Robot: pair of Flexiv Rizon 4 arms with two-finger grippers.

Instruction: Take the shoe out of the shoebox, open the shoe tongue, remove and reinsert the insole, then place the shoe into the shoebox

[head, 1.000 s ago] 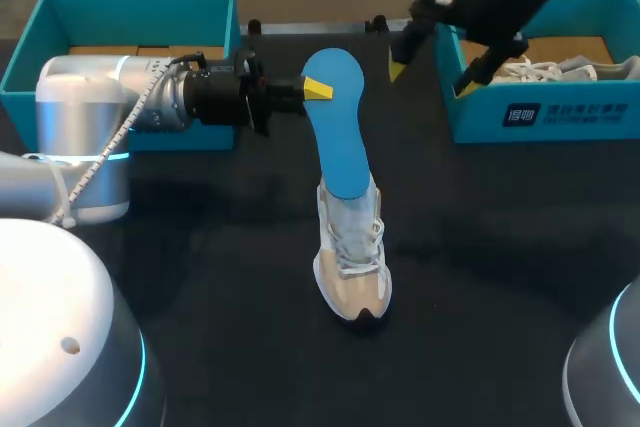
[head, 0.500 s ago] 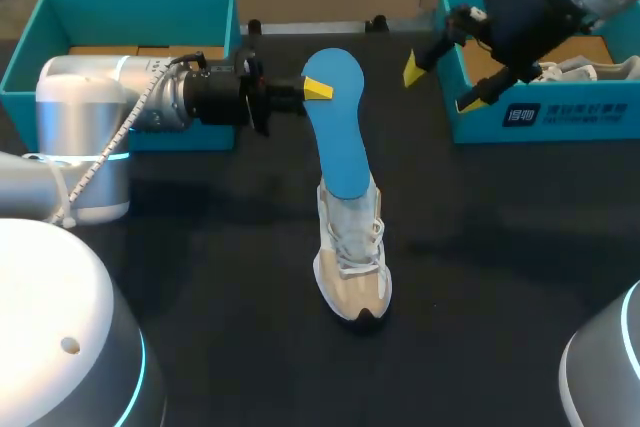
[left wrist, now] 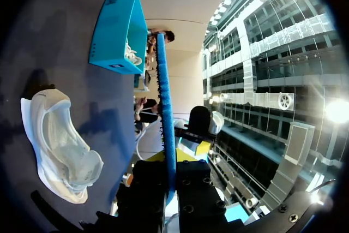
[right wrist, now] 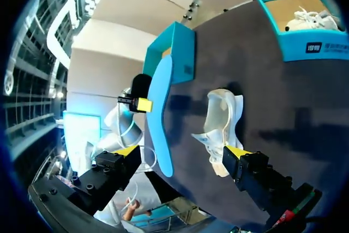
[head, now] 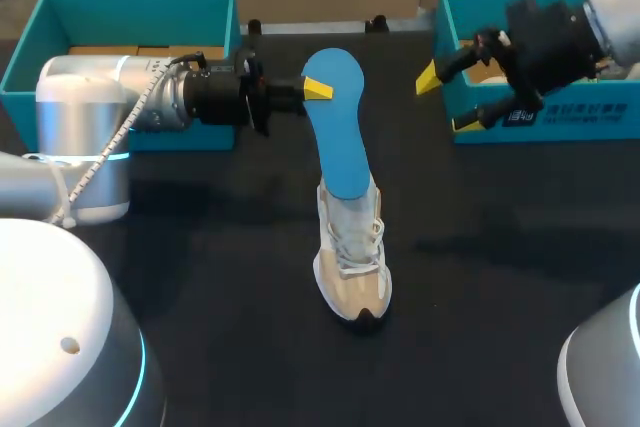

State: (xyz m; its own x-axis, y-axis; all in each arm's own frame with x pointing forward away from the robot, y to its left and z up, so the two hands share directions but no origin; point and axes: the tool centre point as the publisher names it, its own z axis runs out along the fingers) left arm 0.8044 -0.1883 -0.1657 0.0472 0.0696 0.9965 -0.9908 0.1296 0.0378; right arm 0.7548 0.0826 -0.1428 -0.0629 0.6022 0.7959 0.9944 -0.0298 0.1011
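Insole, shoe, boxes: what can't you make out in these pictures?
Heel and opening of the shoe: head view, covered by the insole.
Second finger of the left gripper: head view, hidden by the insole.
Faces of the insole: left wrist view, edge-on only.
Inside of the right box: head view, mostly behind the right arm.
Near side of the left box: head view, behind the left arm.

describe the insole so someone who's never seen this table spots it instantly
On the dark table, a pale shoe sits in the middle. The insole is held up beside it, one end pinched in the left gripper's fingers. It alone is flat, foot-shaped and bright blue.
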